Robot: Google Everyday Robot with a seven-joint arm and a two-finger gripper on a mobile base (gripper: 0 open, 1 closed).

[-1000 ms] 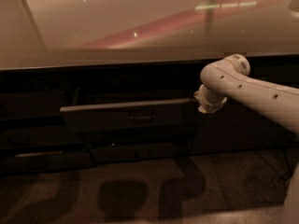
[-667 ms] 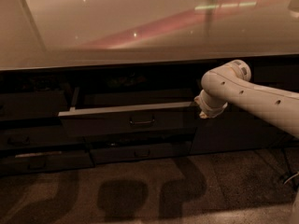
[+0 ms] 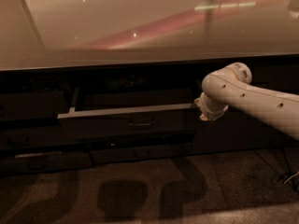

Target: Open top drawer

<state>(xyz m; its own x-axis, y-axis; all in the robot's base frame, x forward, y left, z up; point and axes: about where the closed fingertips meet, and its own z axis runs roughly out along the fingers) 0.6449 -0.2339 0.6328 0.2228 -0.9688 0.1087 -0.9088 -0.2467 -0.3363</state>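
Camera view: top drawer (image 3: 107, 126) stands partly open; gripper (image 3: 202, 112) at its right end, grasp state indiscernible.

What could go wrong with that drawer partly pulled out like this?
The gripper sits at the right end of the top drawer front, away from the central handle, so an off-centre pull might skew or jam the drawer. It may also slip off that edge. The arm bends close under the countertop and could bump it.
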